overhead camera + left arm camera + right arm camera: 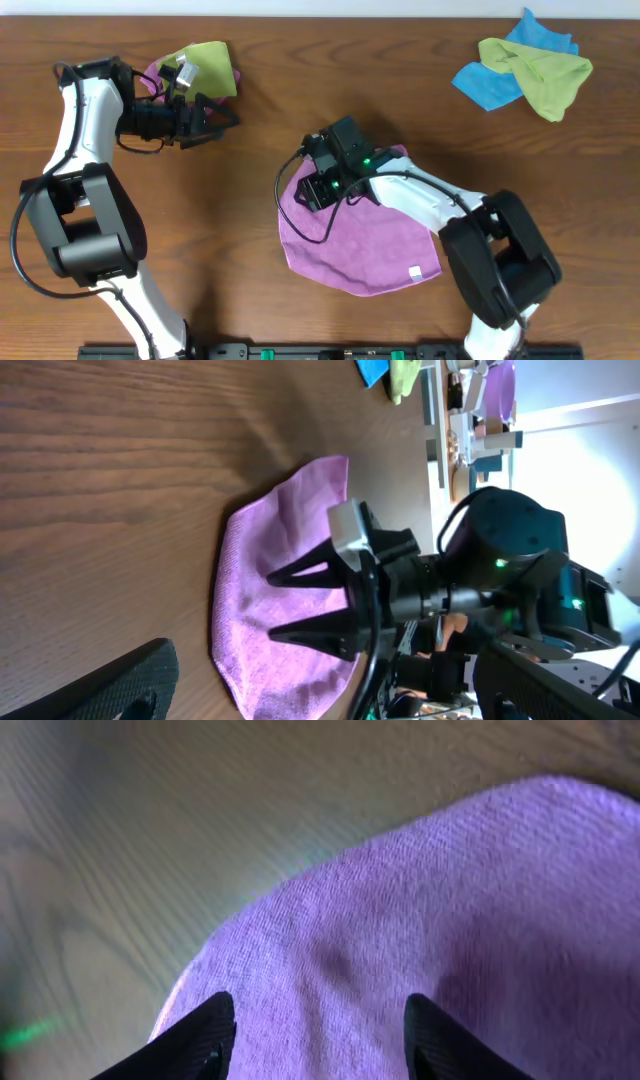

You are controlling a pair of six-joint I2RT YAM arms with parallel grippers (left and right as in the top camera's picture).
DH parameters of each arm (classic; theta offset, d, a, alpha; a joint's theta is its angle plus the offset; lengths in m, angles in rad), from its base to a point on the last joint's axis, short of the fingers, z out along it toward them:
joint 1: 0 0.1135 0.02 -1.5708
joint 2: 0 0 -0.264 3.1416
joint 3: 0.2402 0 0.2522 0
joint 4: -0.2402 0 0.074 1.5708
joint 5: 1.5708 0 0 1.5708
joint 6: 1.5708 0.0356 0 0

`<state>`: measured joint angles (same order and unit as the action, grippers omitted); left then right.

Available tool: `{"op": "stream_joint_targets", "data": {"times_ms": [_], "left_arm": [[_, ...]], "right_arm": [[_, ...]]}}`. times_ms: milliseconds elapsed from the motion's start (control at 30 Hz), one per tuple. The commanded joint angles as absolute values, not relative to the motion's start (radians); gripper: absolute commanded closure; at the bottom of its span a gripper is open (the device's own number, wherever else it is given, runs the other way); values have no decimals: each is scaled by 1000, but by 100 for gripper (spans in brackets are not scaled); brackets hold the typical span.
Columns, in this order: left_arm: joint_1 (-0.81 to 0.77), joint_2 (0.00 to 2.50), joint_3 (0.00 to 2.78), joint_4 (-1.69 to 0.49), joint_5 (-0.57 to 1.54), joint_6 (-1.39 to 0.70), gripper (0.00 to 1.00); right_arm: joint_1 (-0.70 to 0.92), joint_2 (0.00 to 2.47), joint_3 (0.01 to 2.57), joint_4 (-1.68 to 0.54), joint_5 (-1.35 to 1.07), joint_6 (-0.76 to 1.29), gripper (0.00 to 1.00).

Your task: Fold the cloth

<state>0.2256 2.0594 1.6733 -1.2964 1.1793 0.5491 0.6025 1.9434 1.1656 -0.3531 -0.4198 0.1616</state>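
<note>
The cloth — lilac, lying flat, edges rounded

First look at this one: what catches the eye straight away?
The lilac cloth lies spread in the middle of the table, the right gripper open just above its upper-left edge. The left gripper hangs open at far left beside a lime-green and purple bundle, and blue and green cloths sit crumpled at top right.
</note>
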Motion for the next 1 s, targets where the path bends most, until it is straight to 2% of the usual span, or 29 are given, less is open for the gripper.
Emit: {"op": "stream_joint_targets", "data": {"times_ms": [0, 233, 600, 667, 900, 967], "left_arm": [[230, 2064, 1694, -1296, 1203, 545, 5], [230, 2064, 1694, -1295, 1202, 545, 5], [230, 2064, 1694, -1292, 1203, 545, 5], [230, 2064, 1694, -1293, 1203, 545, 5], [230, 2064, 1694, -1292, 1203, 545, 5], [230, 2064, 1694, -1292, 1206, 545, 5]], "right_arm": [[604, 2006, 1162, -332, -442, 191, 48], [604, 2070, 1162, -271, -444, 205, 51], [587, 2151, 1164, -28, -251, 205, 55], [575, 2163, 1165, 20, -213, 205, 51], [499, 2196, 1216, 105, -159, 205, 51], [481, 2188, 1242, 97, -217, 205, 43]]}}
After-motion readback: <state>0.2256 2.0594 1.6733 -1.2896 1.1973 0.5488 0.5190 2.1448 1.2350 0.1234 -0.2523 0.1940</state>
